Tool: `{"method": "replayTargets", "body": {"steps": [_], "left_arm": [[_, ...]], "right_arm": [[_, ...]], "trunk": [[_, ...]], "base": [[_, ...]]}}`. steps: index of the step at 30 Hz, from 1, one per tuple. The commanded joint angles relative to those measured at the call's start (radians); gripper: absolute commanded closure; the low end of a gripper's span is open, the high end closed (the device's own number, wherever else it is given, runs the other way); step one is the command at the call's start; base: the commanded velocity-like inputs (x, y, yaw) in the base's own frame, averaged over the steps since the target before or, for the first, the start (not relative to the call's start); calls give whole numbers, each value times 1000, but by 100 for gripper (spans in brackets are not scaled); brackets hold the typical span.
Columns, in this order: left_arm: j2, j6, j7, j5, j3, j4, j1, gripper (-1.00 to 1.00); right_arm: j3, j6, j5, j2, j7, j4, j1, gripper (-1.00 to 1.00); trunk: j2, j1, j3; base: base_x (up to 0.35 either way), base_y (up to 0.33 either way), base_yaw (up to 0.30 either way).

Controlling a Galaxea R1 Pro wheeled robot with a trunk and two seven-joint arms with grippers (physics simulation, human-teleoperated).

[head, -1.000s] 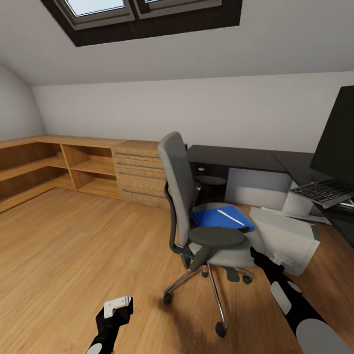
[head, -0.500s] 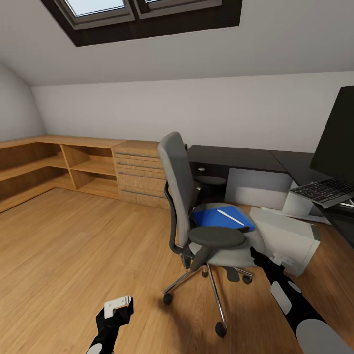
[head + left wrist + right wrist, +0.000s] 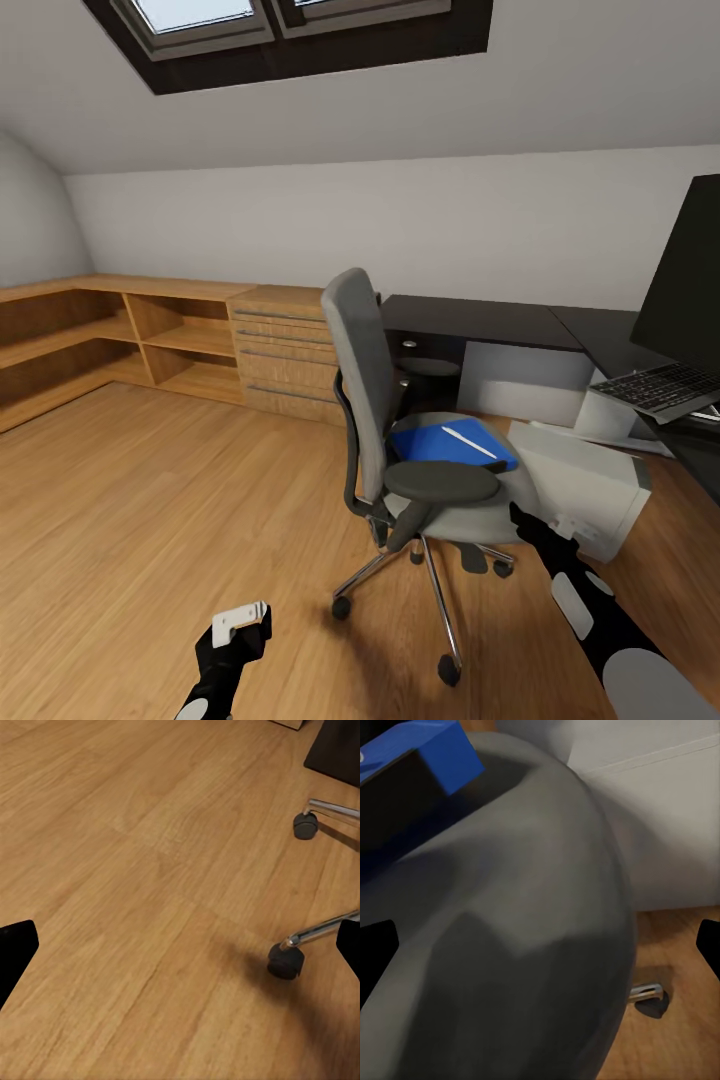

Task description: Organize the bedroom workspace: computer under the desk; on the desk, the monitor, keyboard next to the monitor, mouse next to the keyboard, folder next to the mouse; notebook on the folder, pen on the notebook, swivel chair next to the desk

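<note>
**Folder on chair seat, right gripper at seat edge**

The folder (image 3: 452,444) lies flat on the seat of the swivel chair (image 3: 400,430), with a thin white pen (image 3: 470,443) resting on top of it. The right gripper (image 3: 522,520) sits low at the seat's front edge, just beside the padding and below the folder — the right wrist view has the grey seat cushion close up, with a corner of the folder (image 3: 431,757) beyond it. Its two dark fingertips stand at opposite margins of that view, spread wide, gripping nothing. The left gripper (image 3: 240,622) hangs well apart from the chair, over bare floor; the left wrist view shows its fingertips likewise spread, with two of the chair's casters (image 3: 286,961) on the boards ahead.

The floor (image 3: 150,500) is light wooden planking. The room has a sloped white ceiling with a skylight (image 3: 290,25). A light wooden shelf and drawer cabinet (image 3: 285,350) runs along the far wall. The desk (image 3: 480,322) stands behind and to the right of the chair, carrying the monitor (image 3: 690,280) and the keyboard (image 3: 668,388) at the right margin. The computer (image 3: 585,485) stands on the floor beside the chair, at the desk's edge.

The folder's long axis runs roughly left to right in the head view, slightly angled — the pen lies diagonally across it. The chair's backrest faces the left, its seat toward the desk.
</note>
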Motion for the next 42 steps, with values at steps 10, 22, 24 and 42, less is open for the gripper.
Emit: {"method": "replayTargets", "body": {"steps": [10,22,24,42], "left_arm": [[0,-5,0,9,0,0,0,-100],[0,-4,0,10,0,2,0,-100],[0,-4,0,10,0,2,0,-100],[0,-4,0,10,0,3,-1,-100]], "right_arm": [[-16,-3,-10,-1,9,-1,-1,-100],[-44,-4,-9,-12,11,0,-1,-100],[-44,-4,-9,-18,12,0,-1,-100],[-45,-3,-9,-26,14,4,-1,-100]], "trunk": [[0,0,-1],[0,0,-1],[0,0,-1],[0,0,-1]], "base": [[82,0,0],[32,0,0],[1,0,0],[9,-44,0]]}}
